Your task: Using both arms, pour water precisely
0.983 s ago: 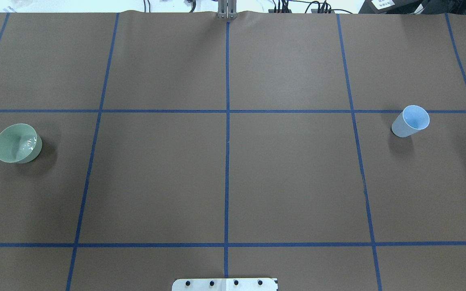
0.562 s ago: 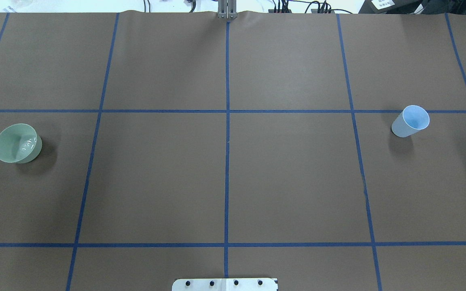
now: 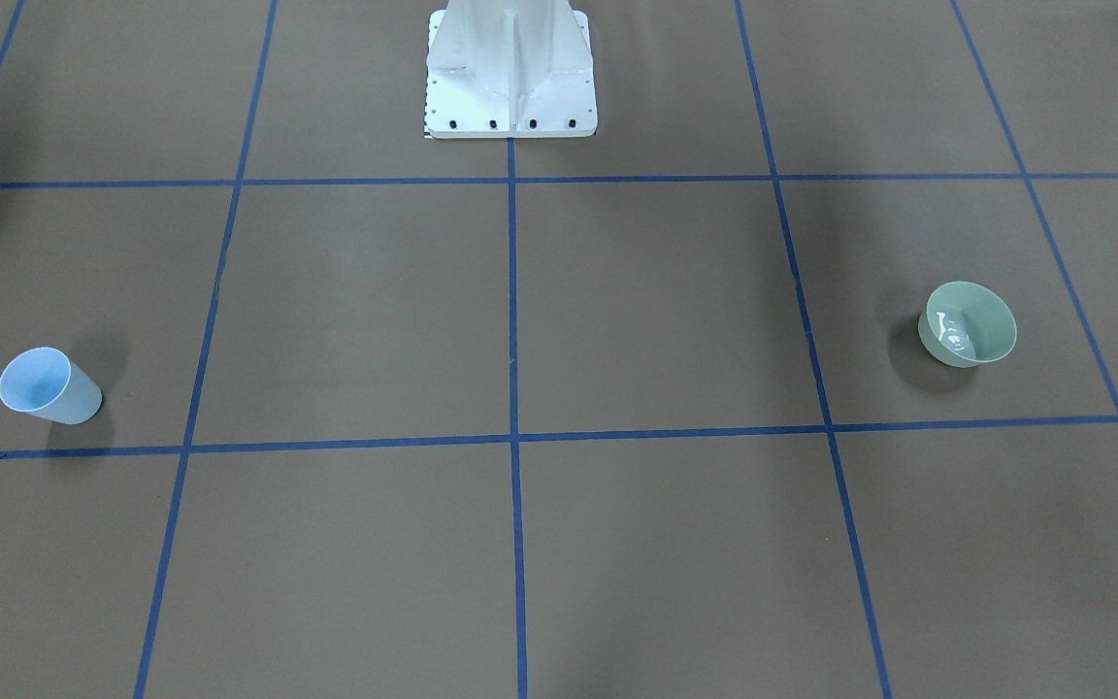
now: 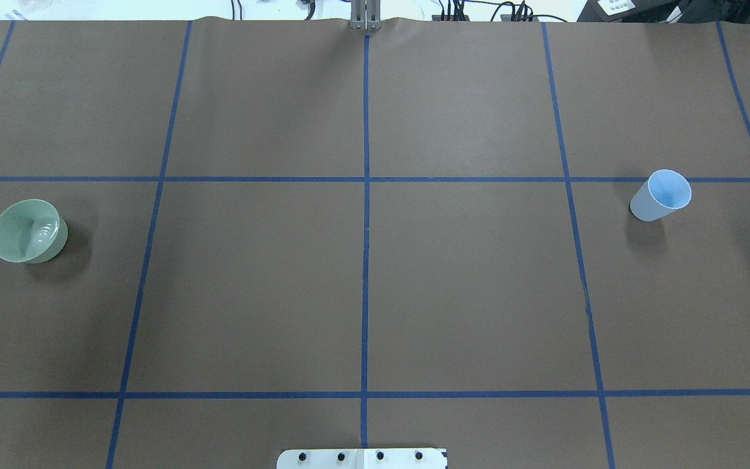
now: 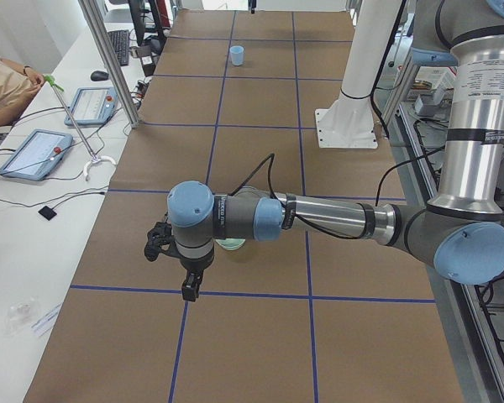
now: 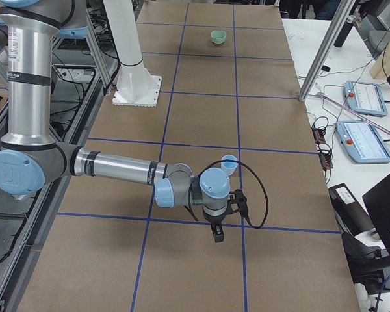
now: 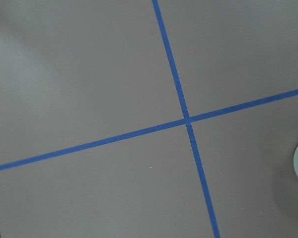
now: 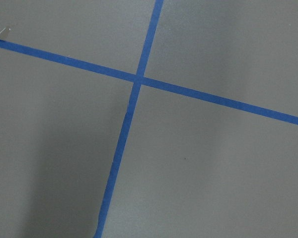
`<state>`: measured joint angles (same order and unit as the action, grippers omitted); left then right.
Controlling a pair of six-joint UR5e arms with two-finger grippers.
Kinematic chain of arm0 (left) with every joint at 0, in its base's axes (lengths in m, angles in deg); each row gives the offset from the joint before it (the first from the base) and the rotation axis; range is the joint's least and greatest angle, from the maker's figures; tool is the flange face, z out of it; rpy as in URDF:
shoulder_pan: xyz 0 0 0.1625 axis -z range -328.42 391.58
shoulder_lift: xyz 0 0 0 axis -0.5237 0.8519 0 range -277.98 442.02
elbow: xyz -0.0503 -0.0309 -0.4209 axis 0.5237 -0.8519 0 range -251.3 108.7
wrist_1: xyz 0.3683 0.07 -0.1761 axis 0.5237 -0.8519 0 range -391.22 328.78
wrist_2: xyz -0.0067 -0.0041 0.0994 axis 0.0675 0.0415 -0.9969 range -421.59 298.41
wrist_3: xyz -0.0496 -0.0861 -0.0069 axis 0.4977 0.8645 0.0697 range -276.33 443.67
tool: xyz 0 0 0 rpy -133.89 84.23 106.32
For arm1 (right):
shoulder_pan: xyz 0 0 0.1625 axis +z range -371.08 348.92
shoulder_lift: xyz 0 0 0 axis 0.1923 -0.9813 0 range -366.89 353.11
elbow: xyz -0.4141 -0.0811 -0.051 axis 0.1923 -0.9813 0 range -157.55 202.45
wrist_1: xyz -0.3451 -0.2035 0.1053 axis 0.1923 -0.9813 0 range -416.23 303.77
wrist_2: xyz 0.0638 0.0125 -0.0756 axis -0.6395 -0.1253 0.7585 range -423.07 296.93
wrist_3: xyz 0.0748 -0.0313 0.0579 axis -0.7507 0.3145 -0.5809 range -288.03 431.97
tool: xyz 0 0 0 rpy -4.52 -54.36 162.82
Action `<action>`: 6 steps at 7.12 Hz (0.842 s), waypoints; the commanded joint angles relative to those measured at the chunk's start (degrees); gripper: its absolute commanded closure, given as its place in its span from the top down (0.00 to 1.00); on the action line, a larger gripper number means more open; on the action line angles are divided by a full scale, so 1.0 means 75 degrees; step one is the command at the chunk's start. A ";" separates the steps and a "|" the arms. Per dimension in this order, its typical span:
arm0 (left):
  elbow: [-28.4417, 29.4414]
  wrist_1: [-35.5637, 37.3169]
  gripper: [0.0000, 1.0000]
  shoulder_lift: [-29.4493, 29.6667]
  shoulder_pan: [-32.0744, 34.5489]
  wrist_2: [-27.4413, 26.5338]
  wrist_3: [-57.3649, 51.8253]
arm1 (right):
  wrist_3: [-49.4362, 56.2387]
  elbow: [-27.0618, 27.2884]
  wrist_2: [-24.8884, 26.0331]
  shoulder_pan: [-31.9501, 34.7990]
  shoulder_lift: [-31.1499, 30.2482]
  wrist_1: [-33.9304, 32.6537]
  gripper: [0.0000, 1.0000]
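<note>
Water (image 3: 953,336) glints in green bowl (image 3: 999,320); neither left arm (image 5: 336,220) nor right arm (image 6: 117,170) jaws grip.

Brown table (image 4: 466,293) (blue tape grid (image 4: 365,260)) carries green bowl (image 4: 27,231), blue cup (image 4: 660,195).

The left arm (image 5: 336,220) stands with its upper link near vertical, elbow bent square, forearm level. Its wrist turns down and the left tool (image 5: 189,292) points straight down. The right arm (image 6: 117,170) holds the mirrored posture, the right tool (image 6: 218,236) likewise pointing down. Finger spacing on either tool cannot be judged.
</note>
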<state>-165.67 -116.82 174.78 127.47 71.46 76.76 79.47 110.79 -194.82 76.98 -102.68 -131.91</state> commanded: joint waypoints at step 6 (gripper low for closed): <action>0.0008 -0.0059 1.00 -0.0228 0.0001 0.0014 0.0336 | -0.0003 0.0000 -0.0012 0.0000 -0.0001 0.0000 1.00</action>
<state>-165.33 -117.23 173.17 127.47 71.56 79.37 79.44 110.78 -194.90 76.98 -102.75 -131.91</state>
